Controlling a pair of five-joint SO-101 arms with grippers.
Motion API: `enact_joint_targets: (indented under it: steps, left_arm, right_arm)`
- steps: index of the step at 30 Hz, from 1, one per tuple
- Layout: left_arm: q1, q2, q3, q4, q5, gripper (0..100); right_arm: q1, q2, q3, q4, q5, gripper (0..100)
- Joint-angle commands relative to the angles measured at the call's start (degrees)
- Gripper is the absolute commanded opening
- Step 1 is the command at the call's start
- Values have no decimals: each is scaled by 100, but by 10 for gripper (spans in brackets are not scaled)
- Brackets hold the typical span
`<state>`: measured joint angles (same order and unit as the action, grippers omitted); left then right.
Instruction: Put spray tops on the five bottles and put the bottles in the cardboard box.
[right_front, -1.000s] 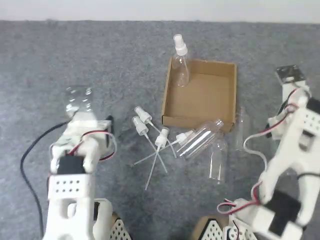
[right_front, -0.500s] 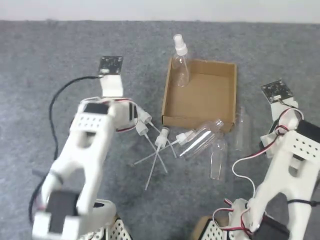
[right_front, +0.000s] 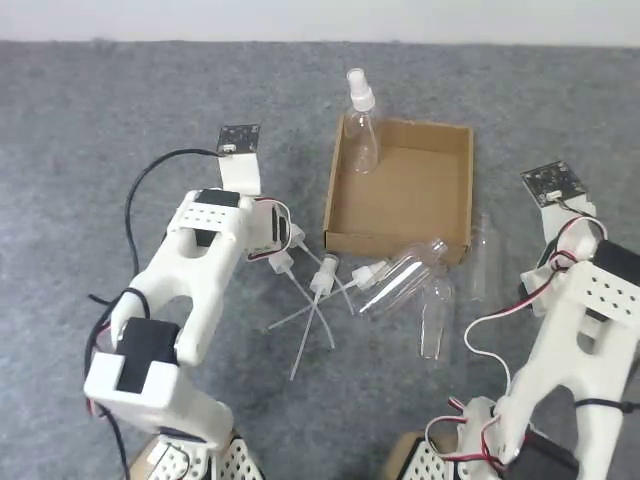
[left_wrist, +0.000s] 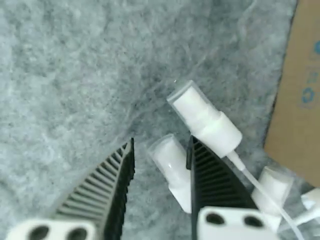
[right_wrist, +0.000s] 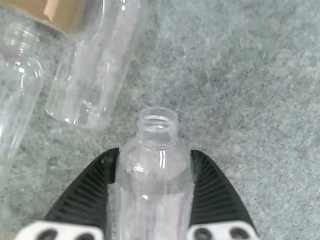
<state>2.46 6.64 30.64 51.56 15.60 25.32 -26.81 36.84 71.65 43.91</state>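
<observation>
My left gripper (left_wrist: 161, 142) is open and low over the grey mat, with one white spray top (left_wrist: 172, 165) lying between its fingers. A second spray top (left_wrist: 205, 120) lies just beyond it, near the cardboard box (left_wrist: 295, 100). In the high view the left arm (right_front: 215, 260) reaches to the loose spray tops (right_front: 285, 250) left of the box (right_front: 455, 190). My right gripper (right_wrist: 156, 155) is shut on a clear bottle (right_wrist: 156, 145) with a bare neck. A capped bottle (right_front: 360, 125) leans in the box's far left corner.
Three clear bottles lie in front of the box: one (right_front: 400, 278) slanting with a spray top at its base, one (right_front: 435, 312) beside it, one (right_front: 483, 258) nearer the right arm (right_front: 585, 300). Long dip tubes (right_front: 305, 325) fan out across the mat.
The left arm swung from the left side of the table over to the loose spray tops. The right arm drew back a little early on, then kept still.
</observation>
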Motion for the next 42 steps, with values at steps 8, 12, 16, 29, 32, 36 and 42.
enact_joint_targets:
  steps: [8, 12, 16, 29, 32, 36, 42]
  left_arm:
    - [35, -44, -180, 668, 97, 167]
    - [35, -26, -145, 738, 554, 215]
    - [26, -26, -145, 818, 721, 218]
    - [308, -18, -66, 782, 273, 145]
    - [475, -26, 66, 677, 211, 145]
    - [413, -53, 22, 659, -554, 145]
    - [211, -18, -127, 695, -1626, 145]
  right_arm:
    - [-13, -303, -18, -75, 79, 6]
    - [-22, -303, -18, -75, 79, 6]
    - [-22, -303, -18, -75, 79, 6]
    - [-4, -303, -18, -66, 79, 6]
    - [-4, -303, -18, -66, 79, 6]
    - [4, -312, -18, -66, 79, 6]
    - [4, -312, -18, -66, 88, 6]
